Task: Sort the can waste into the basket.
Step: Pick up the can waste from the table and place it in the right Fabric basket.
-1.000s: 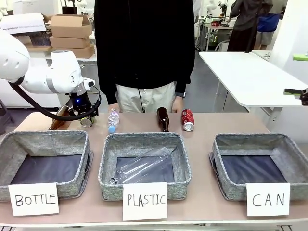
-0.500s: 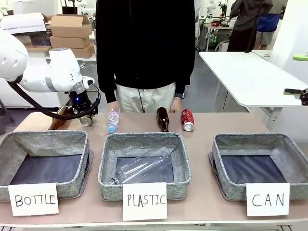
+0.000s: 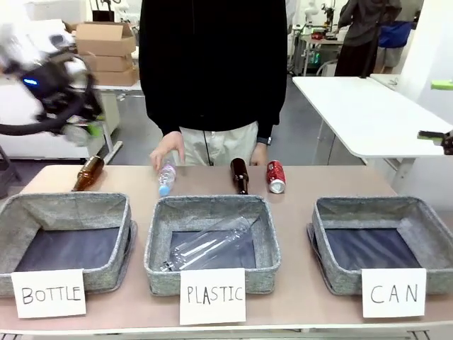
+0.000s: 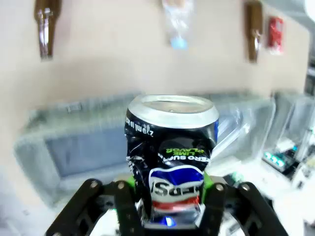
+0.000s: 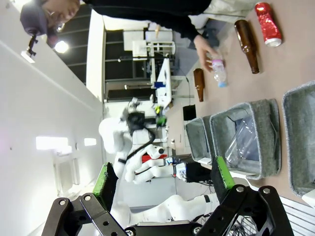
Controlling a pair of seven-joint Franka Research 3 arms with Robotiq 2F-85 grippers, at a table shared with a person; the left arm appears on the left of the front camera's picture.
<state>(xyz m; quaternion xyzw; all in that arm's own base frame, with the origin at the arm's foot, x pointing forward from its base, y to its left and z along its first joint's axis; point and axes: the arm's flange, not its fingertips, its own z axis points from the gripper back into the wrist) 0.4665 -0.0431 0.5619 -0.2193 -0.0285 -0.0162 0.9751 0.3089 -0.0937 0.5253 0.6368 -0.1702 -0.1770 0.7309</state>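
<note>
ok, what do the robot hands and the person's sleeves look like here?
Both robot hands are black linkage frames with green finger pads: the left hand, the right hand. The left hand shows a blue light and a black cable. The person wears long black sleeves.

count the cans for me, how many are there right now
2. A red can lies on the table's far side, beside a brown bottle. A dark dented can is clamped in the left tool, raised off the table. None shows in the CAN basket.
</note>
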